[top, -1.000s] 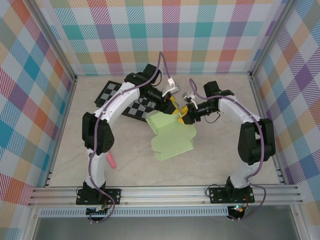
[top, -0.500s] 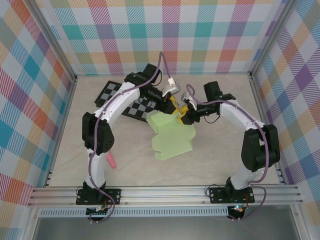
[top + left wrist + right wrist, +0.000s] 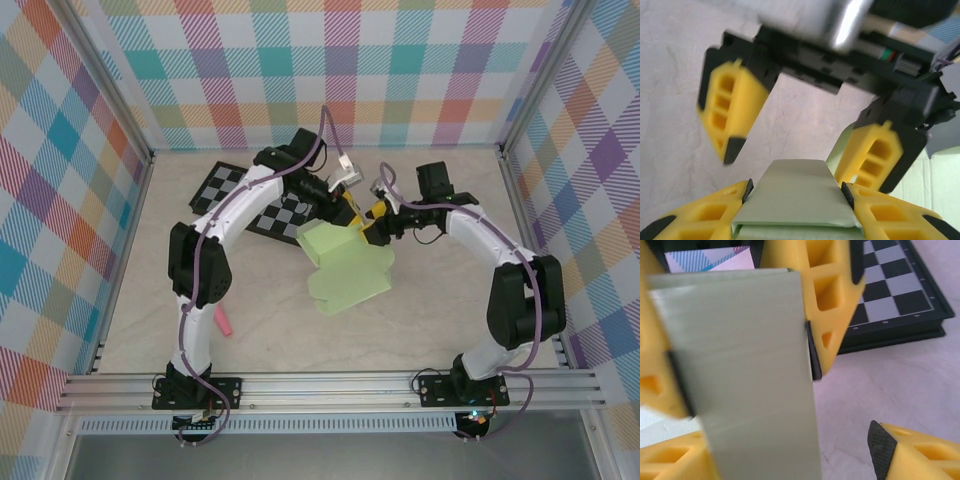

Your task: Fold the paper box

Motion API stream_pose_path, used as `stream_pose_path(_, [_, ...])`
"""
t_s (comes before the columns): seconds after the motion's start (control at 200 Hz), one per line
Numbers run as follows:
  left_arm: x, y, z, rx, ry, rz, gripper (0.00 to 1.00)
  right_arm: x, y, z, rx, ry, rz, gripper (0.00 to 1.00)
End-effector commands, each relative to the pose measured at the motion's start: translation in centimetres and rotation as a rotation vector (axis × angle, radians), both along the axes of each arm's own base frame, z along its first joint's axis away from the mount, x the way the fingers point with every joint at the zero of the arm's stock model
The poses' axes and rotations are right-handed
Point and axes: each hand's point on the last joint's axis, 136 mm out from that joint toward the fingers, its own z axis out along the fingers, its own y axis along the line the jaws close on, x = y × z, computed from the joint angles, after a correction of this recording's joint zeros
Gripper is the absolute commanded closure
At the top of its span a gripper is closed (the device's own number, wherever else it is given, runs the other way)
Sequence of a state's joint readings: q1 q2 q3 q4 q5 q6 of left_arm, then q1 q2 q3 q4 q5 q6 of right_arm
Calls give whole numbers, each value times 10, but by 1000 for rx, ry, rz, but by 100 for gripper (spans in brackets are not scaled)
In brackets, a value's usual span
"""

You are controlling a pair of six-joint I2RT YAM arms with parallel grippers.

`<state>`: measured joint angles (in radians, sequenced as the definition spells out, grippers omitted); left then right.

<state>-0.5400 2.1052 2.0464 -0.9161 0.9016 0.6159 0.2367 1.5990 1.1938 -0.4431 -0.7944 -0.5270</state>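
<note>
Two tools work the pale-green paper box point(image 3: 345, 275) on the tabletop point(image 3: 450, 320): left tool point(image 3: 796, 192) pinching a flap, right tool point(image 3: 794, 162) spread wide.

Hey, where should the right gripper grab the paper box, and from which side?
Probably the narrow flap of the paper box that the left gripper pinches by its edges. Close across its width just past that grip, head-on from opposite the left gripper: the strip sticks out free there, between the open right gripper's fingers.
</note>
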Motion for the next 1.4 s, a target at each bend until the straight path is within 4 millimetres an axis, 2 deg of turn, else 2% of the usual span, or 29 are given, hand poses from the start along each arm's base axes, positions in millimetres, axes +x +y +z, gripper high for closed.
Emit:
stream_pose_path(0.0, [18, -4, 2, -8, 17, 73, 60, 3, -10, 37, 77, -34, -77, 25])
stream_pose_path(0.05, [21, -5, 0, -2, 28, 89, 60, 8, -20, 45, 85, -33, -143, 25])
stream_pose_path(0.12, [28, -5, -8, 21, 47, 127, 60, 27, -44, 51, 74, -20, -328, 25])
stream_pose_path(0.22, [44, -4, -24, 59, 102, 228, 60, 52, -97, 55, 3, 92, -764, 25])
stream_pose_path(0.265, [55, -3, -33, 80, 137, 304, 59, 53, -122, 54, -26, 180, -969, 25])
stream_pose_path(0.31, [67, -3, -43, 97, 170, 386, 60, 42, -137, 51, -37, 295, -1107, 27])
stream_pose_path(0.47, [96, -7, -62, 46, 284, 607, 60, 0, -120, 43, 107, 577, -1147, 30])
stream_pose_path(0.585, [108, -5, -67, -11, 335, 738, 62, -28, -124, 33, 75, 641, -1170, 30])
stream_pose_path(0.63, [114, -7, -61, -61, 326, 756, 63, -38, -126, 30, 32, 649, -1166, 29])
stream_pose_path(0.71, [115, -9, -61, -89, 359, 778, 63, -49, -120, 18, -25, 711, -1109, 27])
stream_pose_path(0.835, [119, -8, -68, -118, 393, 821, 63, -57, -113, -12, -90, 826, -1074, 23])
stream_pose_path(0.965, [119, -9, -72, -134, 424, 840, 63, -54, -129, -41, -186, 816, -1151, 23])
stream_pose_path(1.02, [117, -8, -74, -131, 424, 843, 63, -49, -126, -46, -187, 824, -1125, 24])
stream_pose_path(1.13, [117, -8, -76, -134, 424, 854, 63, -39, -96, -49, -93, 907, -989, 35])
stream_pose_path(1.185, [118, -7, -77, -135, 425, 865, 63, -35, -86, -48, -65, 923, -939, 44])
stream_pose_path(1.395, [116, -10, -94, -146, 451, 922, 63, -24, -95, -54, -195, 888, -918, 77])
